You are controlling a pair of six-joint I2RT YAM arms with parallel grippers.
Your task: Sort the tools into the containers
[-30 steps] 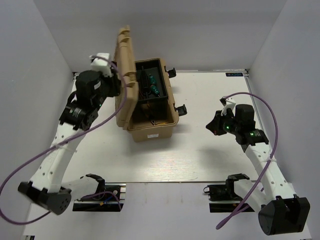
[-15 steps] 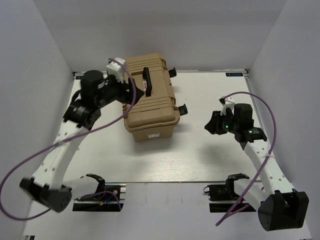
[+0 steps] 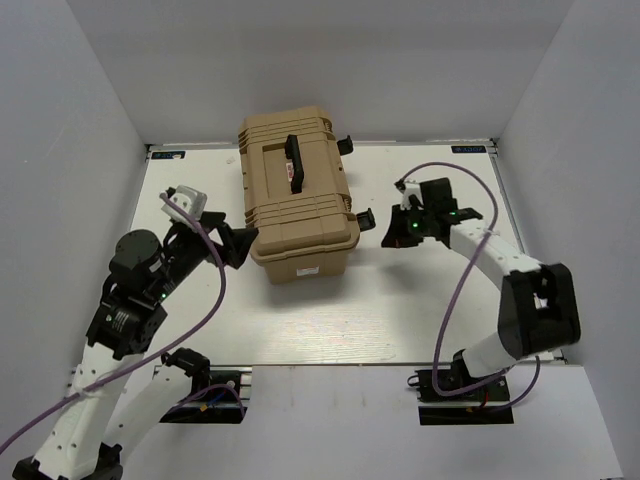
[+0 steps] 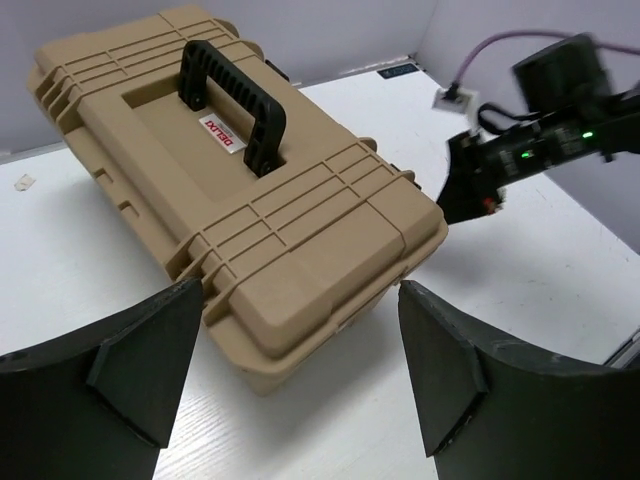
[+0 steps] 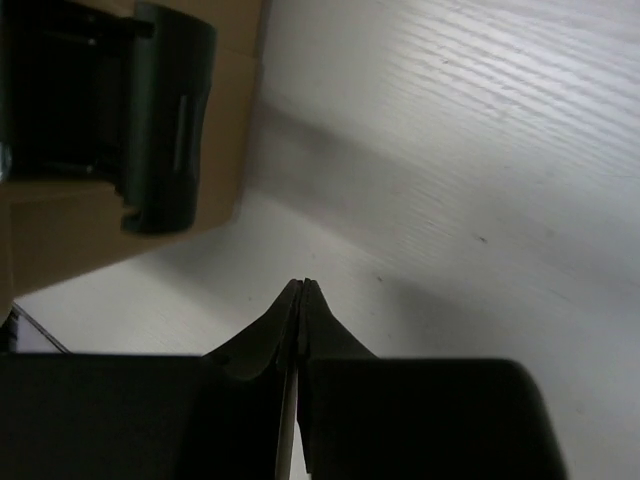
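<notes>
- The tan toolbox point(image 3: 298, 195) stands toward 12 o'clock on the white surface point(image 3: 320, 320) with its lid down. No loose tools show in any view, so I judge them to be inside.
- The shell is hard moulded plastic, matte, with raised ribs across the lid and rounded corners. It should be stiff and not fragile, and probably fairly heavy with metal tools in it.
- The black handle point(image 3: 293, 165) stands up from a recess along the lid, beside a small label. It is the natural place to lift from, though narrow for two fingers. The smooth side walls would likely slip in a pinch.
- Two black latches sit on the box's 3 o'clock side. The nearer latch point(image 3: 364, 219) juts outward, so it looks unfastened. It is a small rigid flap, best pushed flat against the wall rather than gripped.
- The right hand point(image 3: 390, 227) hovers just beside that latch at about 4 o'clock of the box, fingers pressed together on nothing.
- The left hand point(image 3: 232, 245) waits near the box's 8 o'clock corner, fingers spread wide and empty, not touching it.
</notes>
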